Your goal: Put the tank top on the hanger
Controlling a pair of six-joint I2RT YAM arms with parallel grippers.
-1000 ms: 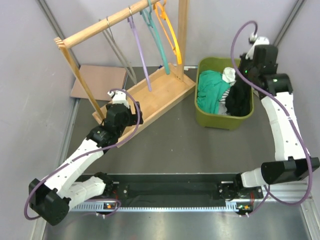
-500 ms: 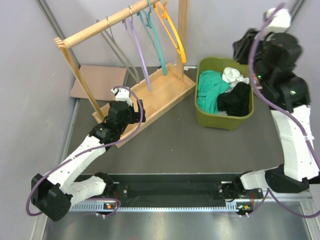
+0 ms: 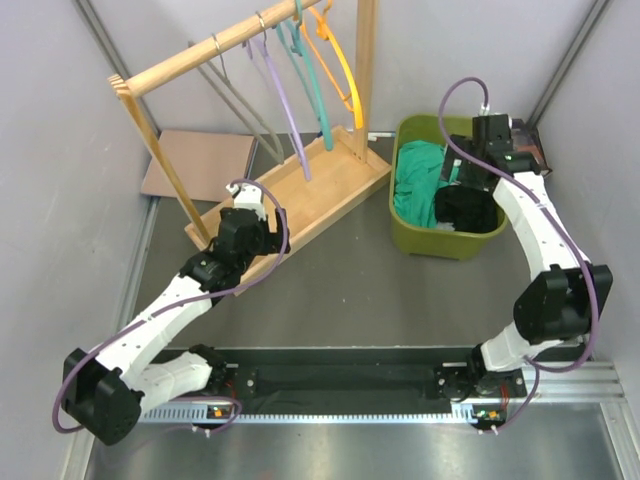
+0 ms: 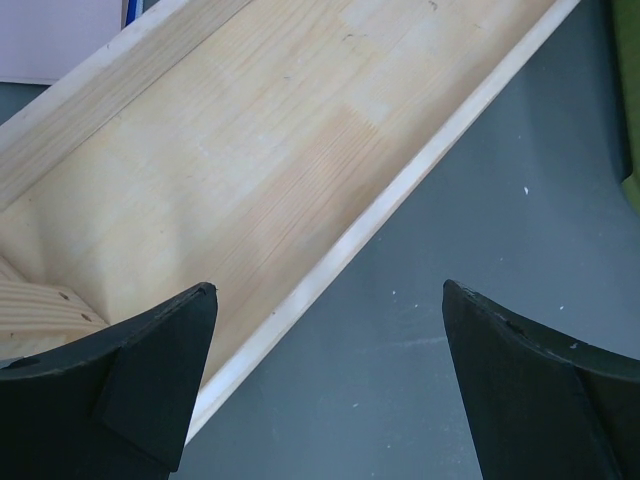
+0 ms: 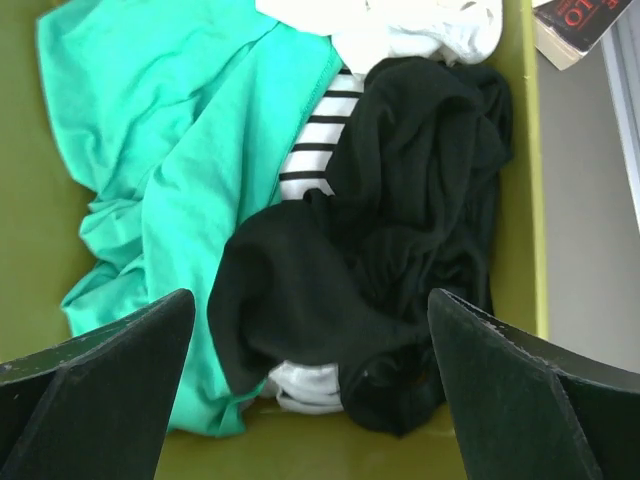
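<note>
Right gripper [image 5: 310,297] hovering with fingers spread wide over the green bin [image 5: 526,200], black tank top [image 5: 400,200] lying crumpled inside it beside a teal garment [image 5: 170,150], orange hanger [image 3: 338,60] hanging on the wooden rack [image 3: 200,50], left gripper [image 4: 328,288] gaping wide above the rack's base [image 4: 250,150].

Only print visible: red block letters on dark cover of flat book-like object [image 5: 585,25], upper right corner of right wrist view, just outside green bin [image 5: 528,220] rim. Cropped by frame edge; visible part looks like "LO", uncertain. Top view: small orange labels [image 3: 215,410] on base rail, bottom of frame, too small to read.
</note>
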